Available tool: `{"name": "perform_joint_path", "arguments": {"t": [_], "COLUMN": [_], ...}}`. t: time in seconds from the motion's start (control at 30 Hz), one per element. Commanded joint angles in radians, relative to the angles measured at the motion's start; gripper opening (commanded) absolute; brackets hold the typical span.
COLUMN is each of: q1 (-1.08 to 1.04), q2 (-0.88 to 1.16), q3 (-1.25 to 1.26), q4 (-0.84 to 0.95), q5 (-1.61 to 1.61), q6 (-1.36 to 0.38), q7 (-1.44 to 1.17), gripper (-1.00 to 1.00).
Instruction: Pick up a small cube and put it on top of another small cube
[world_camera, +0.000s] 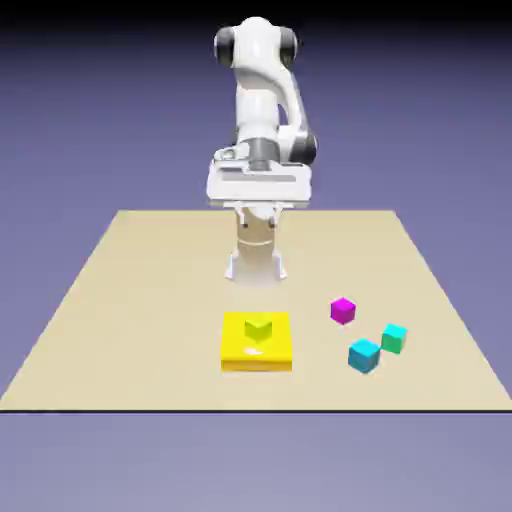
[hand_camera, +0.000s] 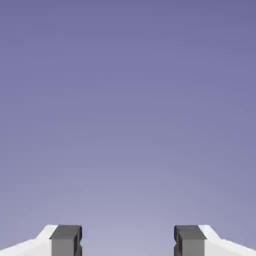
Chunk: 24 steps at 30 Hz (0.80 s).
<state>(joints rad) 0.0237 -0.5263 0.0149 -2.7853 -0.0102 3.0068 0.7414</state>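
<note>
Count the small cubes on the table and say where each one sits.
4: a yellow-green cube on the yellow plate, a magenta cube toward the exterior view's right, and two teal cubes nearer the exterior camera. None seems hidden.

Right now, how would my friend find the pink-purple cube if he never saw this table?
Start at the big yellow square block near the front of the tan table. Look toward the exterior view's right, where three small cubes sit. The magenta cube is the nearest to the yellow block and farthest back; the teal cube and blue cube aren't pink.
</note>
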Motion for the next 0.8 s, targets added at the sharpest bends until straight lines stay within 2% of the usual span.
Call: {"name": "perform_joint_path", "arguments": {"t": [0.0,0.77], "q1": [0.01,0.23], "q2": [0.036,0.858], "q3": [0.012,0.292], "q4": [0.02,0.484], "q5": [-0.008,-0.199], "q6": [-0.025,-0.594], "q7": [0.0,0.008], "gripper": [0.0,0.0]}}
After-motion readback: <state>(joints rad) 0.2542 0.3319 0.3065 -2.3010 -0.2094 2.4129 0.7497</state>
